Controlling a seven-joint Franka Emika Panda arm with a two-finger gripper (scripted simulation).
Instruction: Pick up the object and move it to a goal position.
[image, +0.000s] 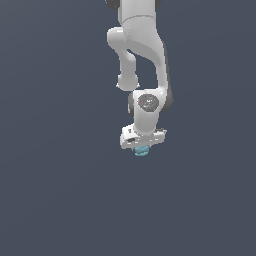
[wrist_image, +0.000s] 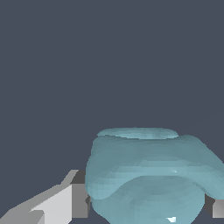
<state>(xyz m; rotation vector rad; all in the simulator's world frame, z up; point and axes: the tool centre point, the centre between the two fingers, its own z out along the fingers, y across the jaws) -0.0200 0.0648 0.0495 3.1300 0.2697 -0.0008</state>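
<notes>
In the exterior view, no writing or brand mark can be read; the round dark disc on the wrist joint of the white Panda arm (image: 145, 65) shows a blurred reddish speck and a small bluish one. The arm reaches down from the upper edge over a plain dark slate-grey ground (image: 55, 190), and nothing else lies near it. The gripper (image: 141, 148) points downward, and its white body hides most of what is beneath. Only a small part of the teal-blue object (image: 142, 151) peeks out directly under the gripper body, touching it, much narrower than the gripper itself. The fingers cannot be made out here.

In the wrist view, no label shows either. The object (wrist_image: 148, 179) fills the space between the two fingers as a lumpy, rounded, pale teal mass with a flatter cap on its far side. One finger (wrist_image: 65, 203) presses against one flank, its dark pad touching the surface; the other finger's pad (wrist_image: 216, 206) meets the opposite flank at the picture's edge. The gripper is clenched around the object.
</notes>
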